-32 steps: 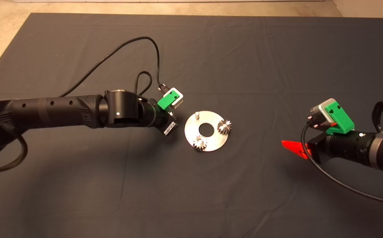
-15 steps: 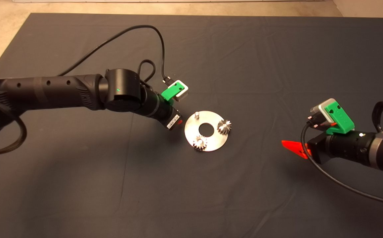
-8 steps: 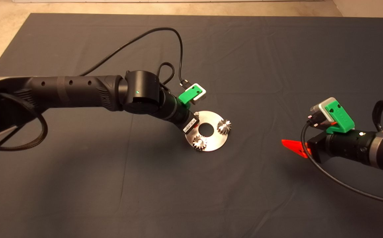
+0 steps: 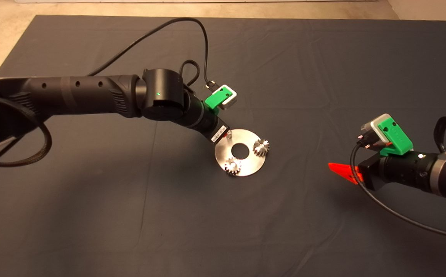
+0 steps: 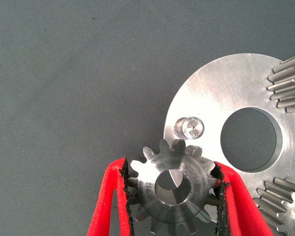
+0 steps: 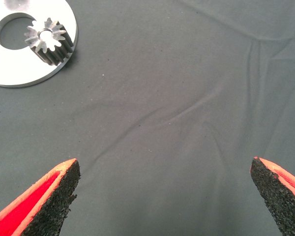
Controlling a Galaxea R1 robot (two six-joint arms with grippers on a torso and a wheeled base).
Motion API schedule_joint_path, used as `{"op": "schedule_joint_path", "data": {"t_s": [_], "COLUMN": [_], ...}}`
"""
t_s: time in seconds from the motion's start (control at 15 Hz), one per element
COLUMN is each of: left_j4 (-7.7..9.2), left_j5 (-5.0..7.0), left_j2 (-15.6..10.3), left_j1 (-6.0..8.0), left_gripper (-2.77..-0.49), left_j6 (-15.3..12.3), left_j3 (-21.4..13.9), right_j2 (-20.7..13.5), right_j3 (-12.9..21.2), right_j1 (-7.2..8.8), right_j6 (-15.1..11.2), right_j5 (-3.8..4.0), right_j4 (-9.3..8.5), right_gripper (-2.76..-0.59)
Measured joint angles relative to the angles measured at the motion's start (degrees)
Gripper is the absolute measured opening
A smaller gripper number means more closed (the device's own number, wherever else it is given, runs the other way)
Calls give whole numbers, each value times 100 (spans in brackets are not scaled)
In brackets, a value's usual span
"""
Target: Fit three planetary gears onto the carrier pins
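the left gripper (image 5: 173,191) holds the third gear (image 5: 173,186) tight, just above the disc (image 4: 246,163), next to the bare pin (image 5: 189,128) at its far left. two gears (image 4: 261,147) sit on their pins. the right gripper (image 6: 164,189) waits wide open, far right.

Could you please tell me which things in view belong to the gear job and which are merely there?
Part of the job:
- third gear, gripped by the left gripper
- bare pin
- disc
- two seated gears

Merely there:
- right gripper, open, idle at the right
- dark mat
- cables
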State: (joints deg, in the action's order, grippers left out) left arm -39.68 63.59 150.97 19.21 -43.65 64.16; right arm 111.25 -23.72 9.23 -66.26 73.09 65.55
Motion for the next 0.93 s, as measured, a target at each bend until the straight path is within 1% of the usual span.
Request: {"op": "schedule_joint_path", "data": {"t_s": [0.13,0.27,0.33,0.73,0.93], "left_j4": [1,0,0,-1,-1], "left_j5": [4,-5,-10,-11,-17], "left_j2": [49,94,96,176,204], "left_j1": [0,0,0,0,0], "left_gripper": [-262,-262,-262,-262,-262], "left_j6": [-11,-22,-22,-46,-46], "left_j3": [9,11,11,26,133], "right_j2": [0,0,0,0,0], "right_j3": [2,9,9,11,11], "right_j1": [9,129,157,157,157], "right_j6": [0,2,22,39,39], "right_j5": [0,20,37,40,42], "right_j4": [-1,-17,-26,-65,-67], "right_gripper": [-76,-76,-76,-76,-76]}}
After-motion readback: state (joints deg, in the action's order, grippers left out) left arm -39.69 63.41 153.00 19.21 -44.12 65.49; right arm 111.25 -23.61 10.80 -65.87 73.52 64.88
